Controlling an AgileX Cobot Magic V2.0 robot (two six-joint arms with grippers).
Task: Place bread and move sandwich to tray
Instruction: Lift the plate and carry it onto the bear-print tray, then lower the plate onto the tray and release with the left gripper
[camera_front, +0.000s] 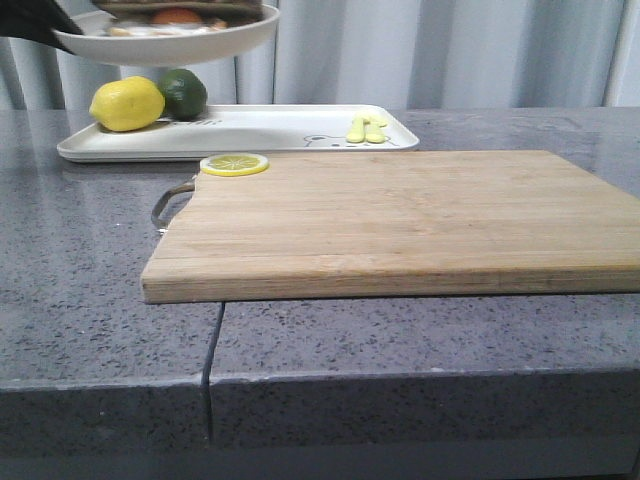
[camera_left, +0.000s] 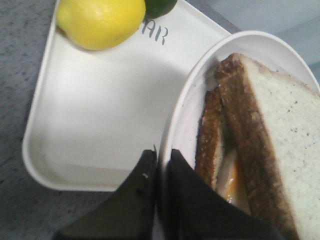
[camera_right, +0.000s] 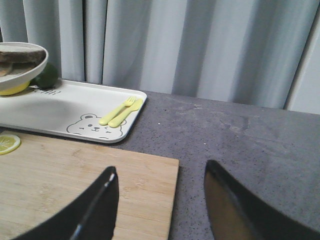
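Above the tray (camera_left: 100, 125), the left gripper (camera_left: 161, 165) pinches the stiff plate (camera_left: 260, 42) rim; the loose sandwich (camera_left: 260, 145) could slide, while the right gripper (camera_right: 160, 190) gapes empty.

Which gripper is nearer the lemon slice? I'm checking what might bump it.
Left. The right gripper hangs open farther from the lemon slice; the left gripper holds the plate above the tray.

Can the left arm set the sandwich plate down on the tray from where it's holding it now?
Probably yes: the left gripper holds the plate by its rim above the tray, whose near part is bare; the lemon sits farther back.
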